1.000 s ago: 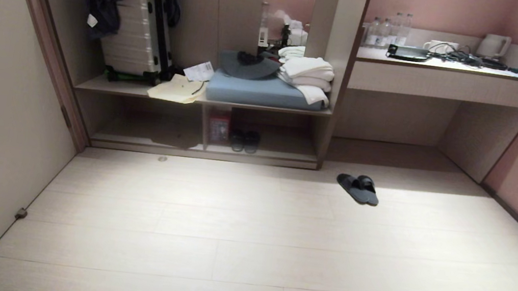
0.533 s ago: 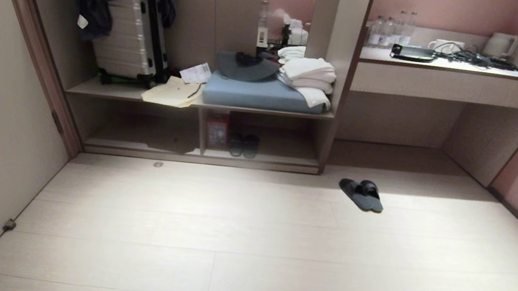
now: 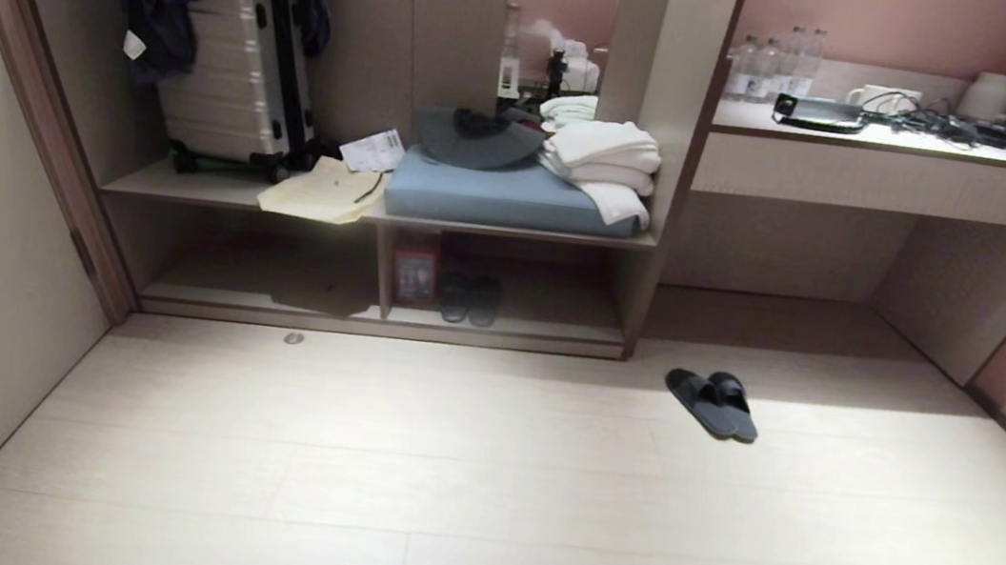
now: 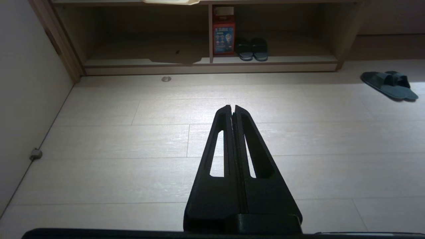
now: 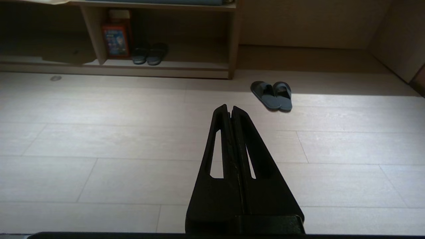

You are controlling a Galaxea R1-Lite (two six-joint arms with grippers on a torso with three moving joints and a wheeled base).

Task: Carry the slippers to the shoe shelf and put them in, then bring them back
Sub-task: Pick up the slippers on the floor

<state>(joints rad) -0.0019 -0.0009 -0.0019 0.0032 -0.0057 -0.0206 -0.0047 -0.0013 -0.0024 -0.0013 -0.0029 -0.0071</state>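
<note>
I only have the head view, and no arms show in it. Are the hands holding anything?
Observer: The left hand is shut and empty.
Operator: And the right one?
Observer: The right hand is shut and empty too. The slippers lie on the floor ahead of it, untouched.
Operator: Anything else I can't make out?
Observer: The red box in the shoe shelf has a blue printed panel on its front.
</note>
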